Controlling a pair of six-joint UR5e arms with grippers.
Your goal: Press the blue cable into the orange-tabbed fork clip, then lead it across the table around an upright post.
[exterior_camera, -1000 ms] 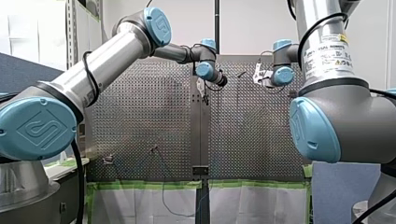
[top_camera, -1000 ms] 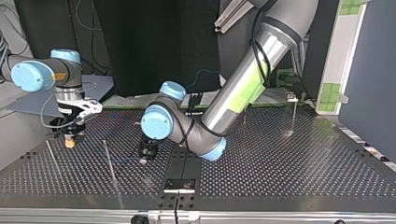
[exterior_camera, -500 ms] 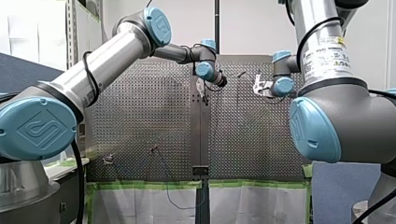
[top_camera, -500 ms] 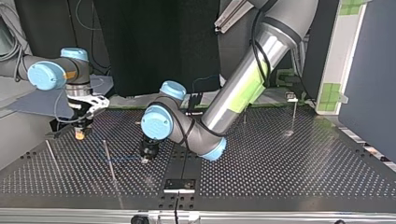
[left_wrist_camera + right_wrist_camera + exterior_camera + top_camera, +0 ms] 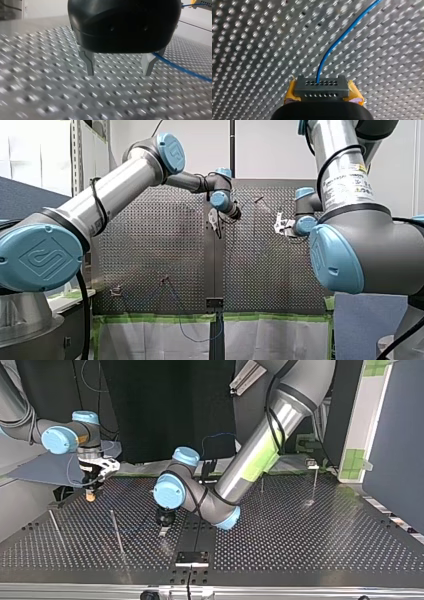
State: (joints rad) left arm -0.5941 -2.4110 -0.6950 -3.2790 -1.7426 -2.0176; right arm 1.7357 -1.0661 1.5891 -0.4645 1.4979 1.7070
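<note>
1. The left arm's jaws are spread. In the left wrist view the two metal fingers (image 5: 90,63) stand apart just above the perforated metal desk (image 5: 50,95), and desk surface shows between them.
2. The thin blue cable (image 5: 182,70) is seen on the desk just beside one finger, outside the gap. Whether it touches that finger cannot be told.
3. The right arm's jaws are pinching a grey block with rows of holes, from which the thin blue cable runs. In the right wrist view the cable comes out from between the yellow pads (image 5: 355,96) and curves away ahead over the desk.
4. In the top view the right arm (image 5: 60,440) holds its jaws low near the desk's edge at the view's left. The left arm (image 5: 250,455) reaches past the middle, with its jaws low over the desk.
5. A thin upright metal post (image 5: 116,531) stands between the two sets of jaws. A second thin post (image 5: 55,526) stands nearer the left edge.
6. A broad stretch of bare perforated surface lies between the left arm and a slim far post (image 5: 314,485) at the view's right.
</note>
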